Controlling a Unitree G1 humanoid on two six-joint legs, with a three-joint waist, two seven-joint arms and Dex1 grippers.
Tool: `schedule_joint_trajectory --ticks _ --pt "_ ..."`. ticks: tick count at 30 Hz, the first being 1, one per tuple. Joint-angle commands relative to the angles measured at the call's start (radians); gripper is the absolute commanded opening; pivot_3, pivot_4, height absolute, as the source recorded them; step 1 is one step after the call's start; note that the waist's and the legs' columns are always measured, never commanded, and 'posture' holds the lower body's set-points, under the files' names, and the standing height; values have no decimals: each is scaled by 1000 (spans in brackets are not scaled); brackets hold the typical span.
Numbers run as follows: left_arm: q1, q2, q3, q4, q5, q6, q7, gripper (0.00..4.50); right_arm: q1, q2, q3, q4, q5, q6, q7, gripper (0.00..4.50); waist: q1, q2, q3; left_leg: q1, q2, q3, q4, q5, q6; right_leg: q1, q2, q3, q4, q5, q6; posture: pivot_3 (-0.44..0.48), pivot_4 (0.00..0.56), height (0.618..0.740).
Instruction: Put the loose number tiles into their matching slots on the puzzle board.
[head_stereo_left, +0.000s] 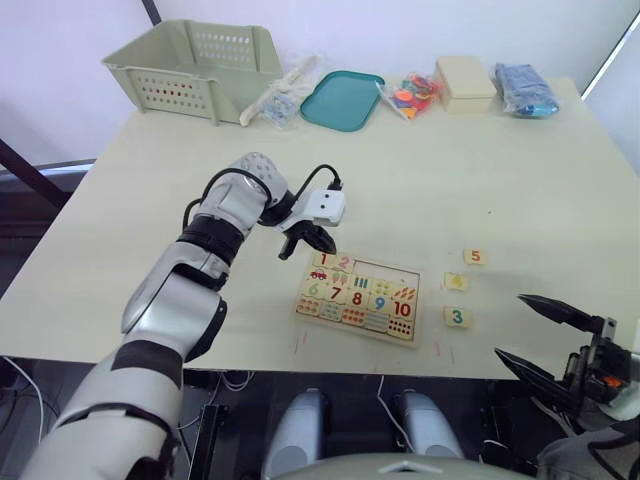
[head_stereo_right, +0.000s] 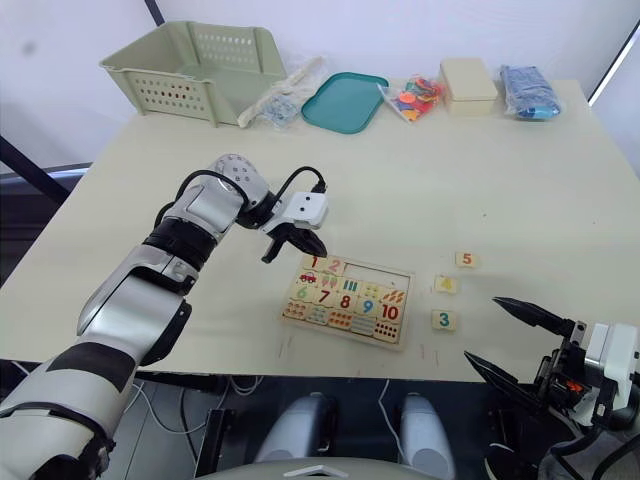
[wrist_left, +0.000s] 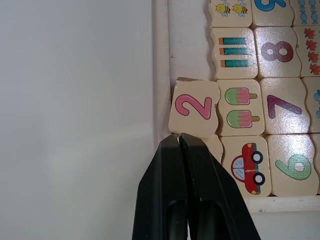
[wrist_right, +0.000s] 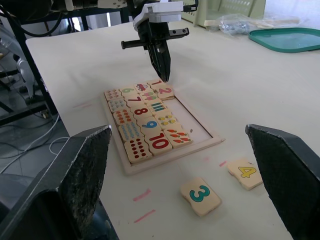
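Puzzle board (head_stereo_left: 358, 300) lay near the table's (head_stereo_left: 150, 220) front edge; my left gripper (wrist_left: 179, 136), fingers pressed together and holding nothing, stood over its far-left corner, tips at the 2 tile (wrist_left: 194, 108), which sat crooked in the top-row slots (head_stereo_left: 385, 272). Tiles 5 (head_stereo_left: 475, 256), 4 (head_stereo_left: 456, 281) and 3 (head_stereo_left: 457, 317) lay loose to the board's right. My right gripper (head_stereo_left: 532, 337), jaws spread wide and empty, hovered at the front-right edge.

Left claw (head_stereo_left: 308, 243) pinched closed, arm outstretched; right claw (head_stereo_left: 535, 338) spread wide, higher.
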Motion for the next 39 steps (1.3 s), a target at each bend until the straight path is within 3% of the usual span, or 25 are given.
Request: schedule_joint_trajectory --ticks 1,39 --pt "0 7 15 -35 -1 -2 -31 72 10 3 -11 -28 11 -19 -3 4500 0 0 0 0 0 0 0 0 0 0 0 0 0 0 0 0 150 740" --pt "47 59 -8 -147 -75 63 -38 72 8 -2 -4 -38 16 -10 -13 4500 0 0 0 0 0 0 0 0 0 0 0 0 0 0 0 0 150 740"
